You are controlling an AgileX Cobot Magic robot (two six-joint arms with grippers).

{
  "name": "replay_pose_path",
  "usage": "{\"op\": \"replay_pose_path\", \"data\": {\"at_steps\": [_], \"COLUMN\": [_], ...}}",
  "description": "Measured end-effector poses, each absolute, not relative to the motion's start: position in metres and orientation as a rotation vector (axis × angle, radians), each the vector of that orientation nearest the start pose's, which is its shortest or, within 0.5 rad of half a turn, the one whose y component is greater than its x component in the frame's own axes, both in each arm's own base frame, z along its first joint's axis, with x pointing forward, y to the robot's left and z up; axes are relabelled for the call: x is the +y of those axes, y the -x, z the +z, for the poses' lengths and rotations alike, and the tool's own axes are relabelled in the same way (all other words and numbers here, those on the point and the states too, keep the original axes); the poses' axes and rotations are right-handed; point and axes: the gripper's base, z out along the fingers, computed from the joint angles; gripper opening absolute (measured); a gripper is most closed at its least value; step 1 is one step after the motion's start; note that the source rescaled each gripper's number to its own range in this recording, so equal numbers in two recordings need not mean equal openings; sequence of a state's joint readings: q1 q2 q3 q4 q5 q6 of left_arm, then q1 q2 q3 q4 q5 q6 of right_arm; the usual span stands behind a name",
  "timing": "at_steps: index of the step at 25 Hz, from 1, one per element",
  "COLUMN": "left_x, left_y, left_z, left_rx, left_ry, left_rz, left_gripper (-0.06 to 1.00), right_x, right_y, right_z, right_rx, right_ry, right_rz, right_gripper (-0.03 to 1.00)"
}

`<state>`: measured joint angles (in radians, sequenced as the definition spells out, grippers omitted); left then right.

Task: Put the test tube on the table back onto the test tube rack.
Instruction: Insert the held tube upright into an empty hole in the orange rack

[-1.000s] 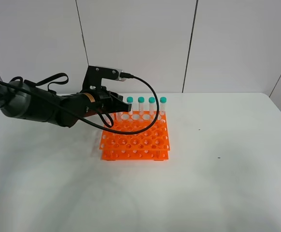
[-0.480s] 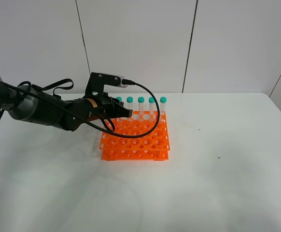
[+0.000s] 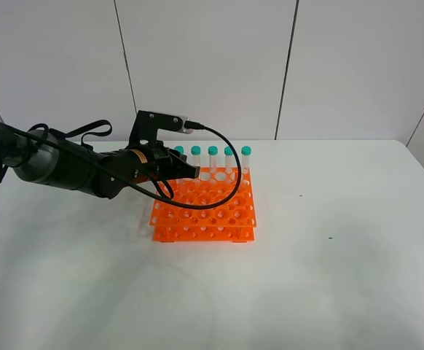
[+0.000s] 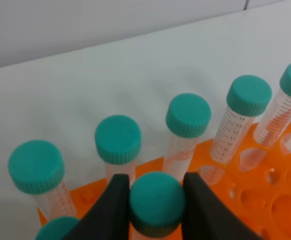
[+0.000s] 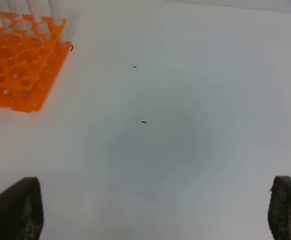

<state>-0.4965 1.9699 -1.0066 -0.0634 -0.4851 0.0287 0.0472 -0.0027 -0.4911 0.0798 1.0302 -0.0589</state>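
My left gripper is over the back-left part of the orange test tube rack, which stands on the white table. In the left wrist view its black fingers are closed on the teal cap of the test tube, held upright just in front of the back row. Several identical teal-capped tubes stand in that back row. The held tube's lower part is hidden. My right gripper is open and empty over bare table, right of the rack; it is out of the exterior high view.
The left arm and its black cable hang over the rack's left and back side. White wall panels stand behind the table. Small dark specks mark the table right of the rack.
My left gripper has dropped slightly toward the rack, uncovering the leftmost back-row cap. It has barely moved in the last half second.
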Motion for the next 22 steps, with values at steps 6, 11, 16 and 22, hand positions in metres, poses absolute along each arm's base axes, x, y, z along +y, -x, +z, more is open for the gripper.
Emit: {"op": "replay_pose_path", "data": {"at_steps": [6, 11, 16, 22], "left_x": [-0.191, -0.192, -0.192, -0.192], "left_y": [-0.359, -0.36, -0.36, -0.36], "left_z": [0.149, 0.144, 0.144, 0.144], "left_rx": [1.944, 1.945, 1.944, 1.944], "left_ry": [-0.445, -0.445, -0.445, -0.445], "left_rz": [-0.311, -0.309, -0.309, -0.309], "left_gripper": [0.0, 0.0, 0.0, 0.0], "right_x": [0.006, 0.006, 0.006, 0.006], "right_y": [0.003, 0.003, 0.003, 0.003], "right_z": [0.277, 0.277, 0.277, 0.277], "right_rx": [2.016, 2.016, 2.016, 2.016], "right_ry": [0.109, 0.109, 0.109, 0.109], "right_rz": [0.088, 0.088, 0.088, 0.088], "right_gripper": [1.0, 1.0, 1.0, 1.0]}}
